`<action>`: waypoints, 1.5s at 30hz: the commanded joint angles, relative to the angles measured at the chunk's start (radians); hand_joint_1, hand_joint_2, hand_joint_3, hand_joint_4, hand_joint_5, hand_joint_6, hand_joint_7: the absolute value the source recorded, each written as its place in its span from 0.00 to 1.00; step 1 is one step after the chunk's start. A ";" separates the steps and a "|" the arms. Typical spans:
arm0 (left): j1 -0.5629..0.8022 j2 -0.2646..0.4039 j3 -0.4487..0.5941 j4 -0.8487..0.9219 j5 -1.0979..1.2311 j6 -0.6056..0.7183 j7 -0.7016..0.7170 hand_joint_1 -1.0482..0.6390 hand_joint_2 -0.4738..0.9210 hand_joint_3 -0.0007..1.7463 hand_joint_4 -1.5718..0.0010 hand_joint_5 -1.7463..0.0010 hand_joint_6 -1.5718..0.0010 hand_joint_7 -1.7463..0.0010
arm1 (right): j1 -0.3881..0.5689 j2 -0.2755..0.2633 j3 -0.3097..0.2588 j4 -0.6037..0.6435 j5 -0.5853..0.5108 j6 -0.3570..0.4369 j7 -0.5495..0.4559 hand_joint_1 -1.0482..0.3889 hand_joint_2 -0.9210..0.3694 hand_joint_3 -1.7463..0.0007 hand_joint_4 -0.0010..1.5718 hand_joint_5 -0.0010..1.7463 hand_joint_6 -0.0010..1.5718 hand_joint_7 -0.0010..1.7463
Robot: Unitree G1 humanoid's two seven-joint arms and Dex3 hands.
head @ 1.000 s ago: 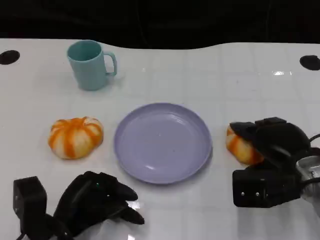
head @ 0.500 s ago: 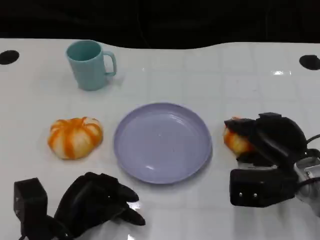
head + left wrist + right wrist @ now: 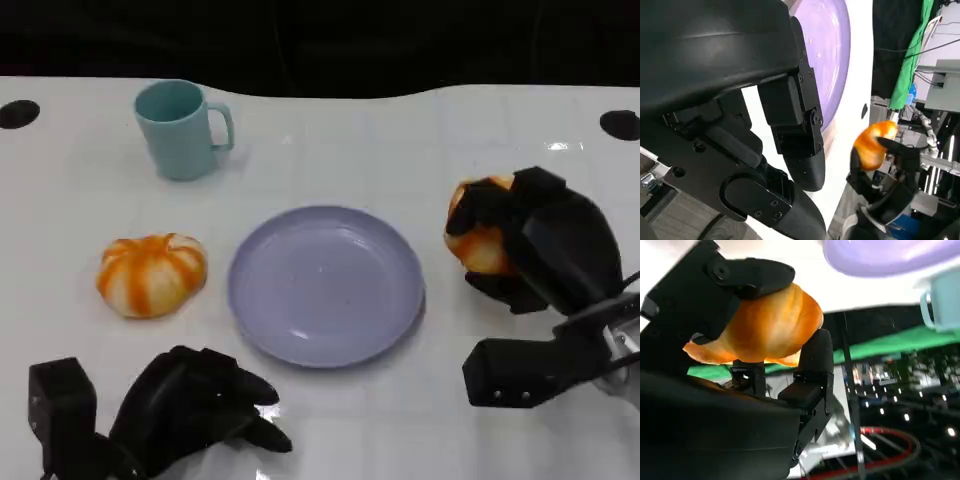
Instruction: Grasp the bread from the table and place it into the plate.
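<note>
1. While the right hand (image 3: 545, 250) grips one bread (image 3: 480, 235) in the head view, this bread is off the table (image 3: 400, 140), just to the right of the plate (image 3: 325, 285) and not yet over it. The fingers wrap it from the side and from above, probably so that it cannot slip during the carry. A second bread (image 3: 150, 273) lies on the table at the left of the plate, untouched. A cup (image 3: 182, 130) stands far behind, well apart from the work. The left hand (image 3: 195, 405) rests low near the front edge with its fingers loosely curled and holding nothing; I judge it only waits out of the way.

2. Seen from the left wrist, the left hand (image 3: 740, 110) has nothing between its fingers. Beyond it are the plate (image 3: 827, 55) and, further, the right hand (image 3: 885, 170) holding the bread (image 3: 872, 145) in the air.

3. Seen from the right wrist, the bread (image 3: 765, 327) sits between the black fingers (image 3: 745, 277) on one side and another finger on the opposite side, so the grasp looks firm. The plate (image 3: 890, 255) is near, and the cup (image 3: 942, 300) is at the edge. The next move, I think, is a short carry toward the plate centre.
</note>
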 commanded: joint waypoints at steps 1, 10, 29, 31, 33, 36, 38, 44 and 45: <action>0.013 0.010 -0.003 -0.010 0.013 -0.008 0.012 0.00 0.86 0.00 0.00 0.87 0.00 0.98 | -0.021 -0.018 -0.022 -0.028 0.012 -0.013 -0.021 0.63 0.49 0.22 0.62 1.00 0.45 1.00; 0.025 0.015 -0.007 -0.020 0.010 0.001 0.002 0.00 0.86 0.00 0.00 0.87 0.00 0.98 | -0.035 0.033 -0.029 -0.099 0.076 -0.071 0.121 0.62 0.49 0.20 0.63 1.00 0.47 0.99; 0.029 0.018 -0.017 -0.016 0.018 -0.019 0.005 0.00 0.88 0.00 0.00 0.87 0.00 0.99 | -0.069 0.150 -0.012 -0.081 0.205 -0.294 0.514 0.63 0.48 0.20 0.61 1.00 0.50 0.94; 0.031 0.019 -0.019 -0.020 0.022 -0.024 0.008 0.00 0.88 0.01 0.00 0.87 0.01 0.99 | -0.069 0.165 -0.010 -0.072 0.206 -0.290 0.531 0.63 0.45 0.20 0.60 1.00 0.49 0.95; 0.032 0.019 -0.018 -0.021 0.022 -0.022 0.008 0.00 0.88 0.01 0.00 0.87 0.01 0.99 | -0.068 0.174 -0.013 -0.066 0.204 -0.288 0.536 0.63 0.44 0.21 0.59 1.00 0.48 0.95; 0.030 0.017 -0.017 -0.021 0.017 -0.011 0.007 0.00 0.88 0.00 0.00 0.87 0.00 0.99 | -0.066 0.196 -0.019 -0.041 0.222 -0.294 0.548 0.63 0.42 0.21 0.56 1.00 0.47 0.93; 0.028 0.018 -0.018 -0.017 0.022 -0.017 0.009 0.00 0.88 0.00 0.00 0.87 0.00 0.99 | -0.063 0.205 -0.023 -0.034 0.236 -0.285 0.569 0.62 0.40 0.23 0.51 1.00 0.44 0.87; 0.025 0.015 -0.017 -0.014 0.020 -0.022 0.007 0.00 0.88 0.00 0.00 0.87 0.00 0.99 | -0.061 0.200 -0.028 -0.038 0.248 -0.265 0.629 0.54 0.24 0.54 0.37 0.88 0.36 0.56; 0.026 0.015 -0.018 -0.016 0.021 -0.021 0.010 0.00 0.88 0.00 0.00 0.87 0.00 0.99 | -0.060 0.196 -0.027 -0.043 0.248 -0.257 0.644 0.51 0.17 0.64 0.33 0.83 0.34 0.46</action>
